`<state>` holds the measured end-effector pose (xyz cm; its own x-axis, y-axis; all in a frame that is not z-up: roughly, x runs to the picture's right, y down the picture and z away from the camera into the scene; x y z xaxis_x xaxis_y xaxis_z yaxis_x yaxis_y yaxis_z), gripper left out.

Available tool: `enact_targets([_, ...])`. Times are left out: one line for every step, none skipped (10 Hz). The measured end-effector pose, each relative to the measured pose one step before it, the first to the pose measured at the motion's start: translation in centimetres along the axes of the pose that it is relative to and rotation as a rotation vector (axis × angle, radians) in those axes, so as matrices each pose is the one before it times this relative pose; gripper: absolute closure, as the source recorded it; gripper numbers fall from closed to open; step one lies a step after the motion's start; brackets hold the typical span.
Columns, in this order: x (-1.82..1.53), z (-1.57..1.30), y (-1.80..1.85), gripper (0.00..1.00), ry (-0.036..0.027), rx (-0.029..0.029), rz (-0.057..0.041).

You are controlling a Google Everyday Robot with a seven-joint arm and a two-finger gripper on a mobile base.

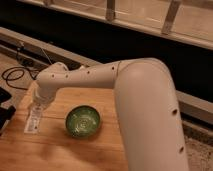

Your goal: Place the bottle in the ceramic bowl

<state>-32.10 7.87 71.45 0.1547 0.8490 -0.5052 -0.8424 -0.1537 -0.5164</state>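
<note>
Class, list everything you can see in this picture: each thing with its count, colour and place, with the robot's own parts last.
bottle: one, white, above the table, left of the bowl
ceramic bowl: one, green, upright on the table
table: one, light wood, under both
cables: a few, black, beyond the table's left corner
arm: one, white, reaching from right to left
gripper: one, white, fingers shut on the bottle's upper end

We see a glossy green bowl (83, 121) with a pale swirl inside, on a tan wooden counter (60, 150). At the left, the white gripper (35, 110) clasps a white bottle (33, 123) with faint markings. Small dark dots speckle the white arm (142, 100).
</note>
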Motion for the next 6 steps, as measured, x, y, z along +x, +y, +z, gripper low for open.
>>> enact_targets([-0.104,-1.098,-1.182,1.0,-0.00945,0.03687,0.01174])
enact_targets([-0.062,-0.226,-0.249,1.0,-0.00247,0.0064,0.00273])
enact_targets([0.091,0.117,0.144,1.0,0.0022,-0.00022,-0.00274])
enact_targets([0.0,-0.009,0.059,1.0,-0.00002,-0.00063,-0.00041])
enact_targets([-0.08,0.062,-0.23,1.0,0.00211,-0.00028,0.00638])
enact_targets([-0.053,0.128,0.056,1.0,0.00688,-0.00319,-0.00147])
